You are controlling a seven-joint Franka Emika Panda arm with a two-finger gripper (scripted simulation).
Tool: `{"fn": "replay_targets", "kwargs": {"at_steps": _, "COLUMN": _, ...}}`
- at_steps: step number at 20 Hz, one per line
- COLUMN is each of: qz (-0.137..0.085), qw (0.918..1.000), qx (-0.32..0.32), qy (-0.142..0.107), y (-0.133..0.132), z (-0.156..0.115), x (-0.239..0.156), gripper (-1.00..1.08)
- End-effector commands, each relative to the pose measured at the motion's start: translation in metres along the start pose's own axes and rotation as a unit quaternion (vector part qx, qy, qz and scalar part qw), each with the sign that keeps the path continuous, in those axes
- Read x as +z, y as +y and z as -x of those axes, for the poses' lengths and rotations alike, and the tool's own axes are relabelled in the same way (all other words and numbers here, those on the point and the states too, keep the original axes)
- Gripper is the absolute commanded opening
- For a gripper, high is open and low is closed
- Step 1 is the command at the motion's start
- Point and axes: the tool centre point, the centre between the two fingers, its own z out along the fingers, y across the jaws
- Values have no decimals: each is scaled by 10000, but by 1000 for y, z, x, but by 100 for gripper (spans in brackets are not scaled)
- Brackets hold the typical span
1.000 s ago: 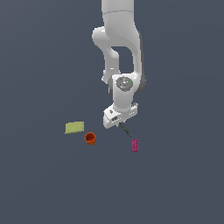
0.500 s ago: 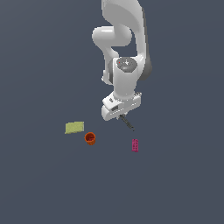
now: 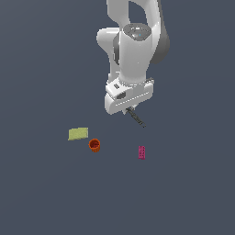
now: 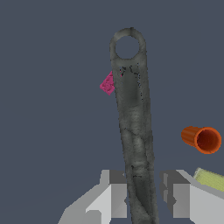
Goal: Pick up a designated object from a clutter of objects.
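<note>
The designated object, a long dark-grey wrench [image 4: 133, 122] with a ring at its far end, runs between my fingers in the wrist view. My gripper [image 4: 142, 192] is shut on its near end. In the exterior view the wrench [image 3: 136, 118] pokes out slanted below my gripper [image 3: 128, 109], hanging above the floor. The rest of the clutter lies on the floor below: a magenta studded block [image 3: 142, 152], an orange cup [image 3: 94, 145] and a yellow-green flat block [image 3: 78, 133]. My fingertips are mostly hidden behind the hand in the exterior view.
In the wrist view the magenta block [image 4: 108, 83] peeks out beside the wrench shaft, the orange cup [image 4: 202, 139] stands upright, and the yellow-green block [image 4: 210, 178] shows behind one finger. The floor is plain dark grey.
The arm has risen steadily over the last second, carrying the wrench up and away from the floor. The block, cup and magenta piece have stayed where they were.
</note>
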Motion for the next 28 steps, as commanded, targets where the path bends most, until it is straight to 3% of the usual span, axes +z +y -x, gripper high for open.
{"fn": "replay_targets", "kwargs": {"at_steps": 1, "qz": -2, "qw": 10000, "qx": 2, "qy": -3, "y": 1, "z": -2, "x": -25, "gripper": -100}}
{"fn": "replay_targets", "kwargs": {"at_steps": 15, "qz": 2, "qw": 10000, "qx": 16, "qy": -9, "y": 9, "z": -17, "x": -140, "gripper": -100}}
{"fn": "replay_targets", "kwargs": {"at_steps": 28, "qz": 3, "qw": 10000, "qx": 21, "qy": -11, "y": 12, "z": -23, "x": -166, "gripper": -100}}
